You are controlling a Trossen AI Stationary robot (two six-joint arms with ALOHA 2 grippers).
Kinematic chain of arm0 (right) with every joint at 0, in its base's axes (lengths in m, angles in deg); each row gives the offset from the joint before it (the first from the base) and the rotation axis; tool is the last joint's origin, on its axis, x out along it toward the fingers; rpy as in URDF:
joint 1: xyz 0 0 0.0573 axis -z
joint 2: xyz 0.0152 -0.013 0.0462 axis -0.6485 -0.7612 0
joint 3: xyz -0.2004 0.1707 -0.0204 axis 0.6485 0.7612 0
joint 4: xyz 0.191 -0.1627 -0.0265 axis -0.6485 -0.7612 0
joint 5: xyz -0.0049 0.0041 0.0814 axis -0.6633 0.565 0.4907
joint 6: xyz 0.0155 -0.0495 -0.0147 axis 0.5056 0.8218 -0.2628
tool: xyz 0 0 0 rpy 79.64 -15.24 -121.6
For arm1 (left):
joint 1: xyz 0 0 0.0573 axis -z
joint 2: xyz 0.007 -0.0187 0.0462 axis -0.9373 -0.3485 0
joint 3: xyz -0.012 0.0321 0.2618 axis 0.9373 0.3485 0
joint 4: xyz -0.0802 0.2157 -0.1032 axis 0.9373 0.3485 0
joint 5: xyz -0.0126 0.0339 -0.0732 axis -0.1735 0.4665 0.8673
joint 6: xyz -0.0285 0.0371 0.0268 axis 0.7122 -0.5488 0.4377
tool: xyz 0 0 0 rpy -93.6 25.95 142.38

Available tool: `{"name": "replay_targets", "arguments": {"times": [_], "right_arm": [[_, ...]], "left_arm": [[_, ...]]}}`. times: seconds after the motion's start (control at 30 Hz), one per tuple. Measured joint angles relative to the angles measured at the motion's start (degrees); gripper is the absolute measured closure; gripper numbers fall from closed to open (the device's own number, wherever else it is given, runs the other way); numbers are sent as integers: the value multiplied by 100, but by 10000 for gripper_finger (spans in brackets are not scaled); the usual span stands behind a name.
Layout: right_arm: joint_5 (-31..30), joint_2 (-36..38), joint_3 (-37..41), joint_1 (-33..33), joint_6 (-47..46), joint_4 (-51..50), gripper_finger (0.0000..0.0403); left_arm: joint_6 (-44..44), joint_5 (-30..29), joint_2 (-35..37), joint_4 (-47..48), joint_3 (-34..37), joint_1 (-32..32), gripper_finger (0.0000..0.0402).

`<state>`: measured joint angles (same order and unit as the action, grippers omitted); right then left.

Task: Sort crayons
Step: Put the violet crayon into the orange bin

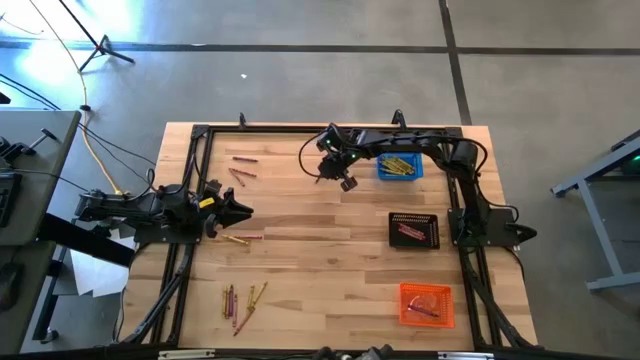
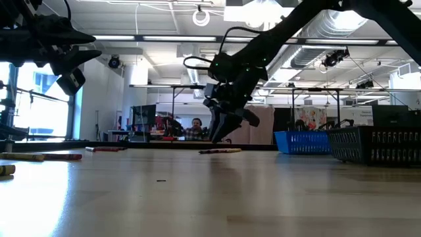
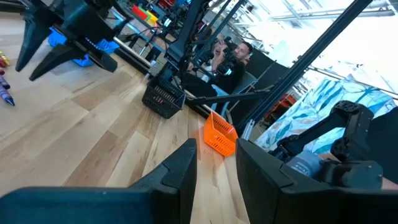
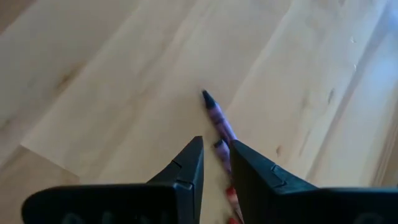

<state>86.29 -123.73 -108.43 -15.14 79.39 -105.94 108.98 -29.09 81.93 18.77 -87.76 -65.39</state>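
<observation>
I see a large workshop hall with a grey floor, ceiling ducts and bright lights; a person (image 2: 195, 128) sits at a desk well behind the table. The wooden table (image 1: 330, 270) carries a black frame around its edge.

My right arm reaches from the right side across the far part of the table. My left arm waits at the left edge, raised above the wood.

Three mesh baskets stand on the right side: the blue basket (image 1: 399, 167) at the far end, holding yellow crayons; the black basket (image 1: 414, 229) in the middle, holding reddish ones; the orange basket (image 1: 427, 304) nearest, with a few crayons inside.

The right gripper (image 4: 216, 162) hangs just above the wood, left of the blue basket, fingers narrowly parted. A purple crayon (image 4: 218, 117) lies on the table below, running into the gap between the fingertips; I cannot tell whether they grip it. The left gripper (image 3: 216, 157) stands open and holds nothing.

Loose crayons (image 1: 242, 300) lie in a cluster near the front left. Others (image 1: 240, 167) lie near the far left corner, and two lie just beside the left gripper.
</observation>
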Motion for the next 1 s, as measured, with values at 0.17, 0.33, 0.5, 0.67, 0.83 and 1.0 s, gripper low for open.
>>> {"name": "replay_targets", "arguments": {"times": [0.17,0.33,0.5,0.67,0.83,1.0], "right_arm": [[8,0,0,142,-16,-15,356],[-91,0,0,239,-169,16,357],[-580,-4,-97,266,-735,12,357],[-973,-7,-425,203,-1156,-576,357],[-1211,-7,-1056,56,-1578,-1918,357],[-1215,-7,-1838,-172,-2255,-3432,357]], "left_arm": [[-2,0,1,0,-1,1,302],[-1,0,1,0,0,1,302],[0,0,0,0,0,0,302],[0,0,1,0,-1,1,302],[-1,0,1,0,0,0,302],[-2,0,2,0,-2,2,302]]}}
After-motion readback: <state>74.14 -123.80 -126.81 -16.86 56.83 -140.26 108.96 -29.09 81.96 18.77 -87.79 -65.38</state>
